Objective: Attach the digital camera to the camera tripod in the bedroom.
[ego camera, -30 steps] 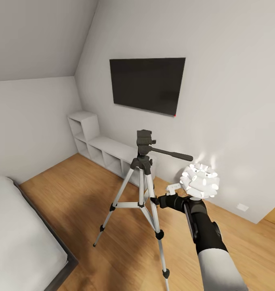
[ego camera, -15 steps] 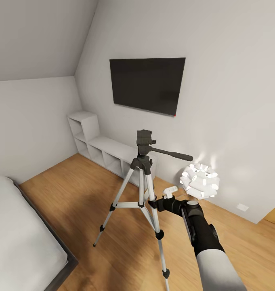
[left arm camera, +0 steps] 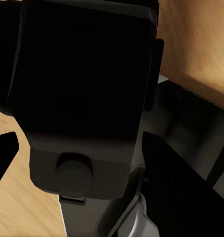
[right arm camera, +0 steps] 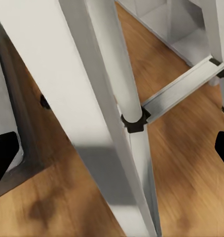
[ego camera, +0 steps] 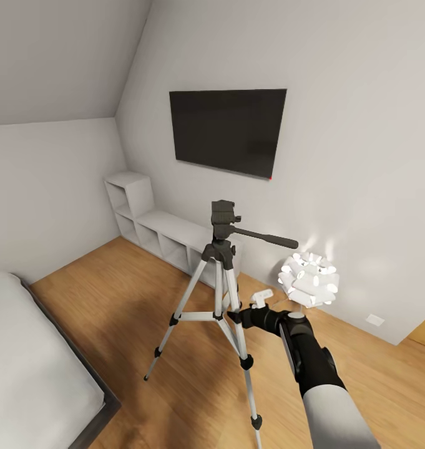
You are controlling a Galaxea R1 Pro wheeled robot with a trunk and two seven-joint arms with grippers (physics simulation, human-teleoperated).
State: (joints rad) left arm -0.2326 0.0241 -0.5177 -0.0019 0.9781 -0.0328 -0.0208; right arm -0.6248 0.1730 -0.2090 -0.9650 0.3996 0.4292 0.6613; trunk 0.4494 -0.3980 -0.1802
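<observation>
The camera tripod (ego camera: 223, 215) stands mid-room on the wood floor, with silver legs, a black head and a pan handle pointing right. My right gripper (ego camera: 233, 316) is low beside its nearest leg, open. In the right wrist view that silver leg (right arm camera: 107, 98) and its black joint pass between the two dark fingertips (right arm camera: 4, 158) of the right gripper (right arm camera: 112, 153). In the left wrist view the digital camera (left arm camera: 82, 74), a black box with a round knob, sits close in my left gripper (left arm camera: 82, 153), a finger against each side. Its red dot is hidden.
A large black wall screen (ego camera: 228, 131) hangs behind the tripod, above a low white cubby shelf (ego camera: 146, 224). A white-ball floor lamp (ego camera: 309, 280) stands just beyond my right gripper. The grey-framed bed (ego camera: 31, 368) fills the lower left corner.
My right arm has slid a little left and down, bringing the open gripper up to the tripod's near leg. The tripod has not moved.
</observation>
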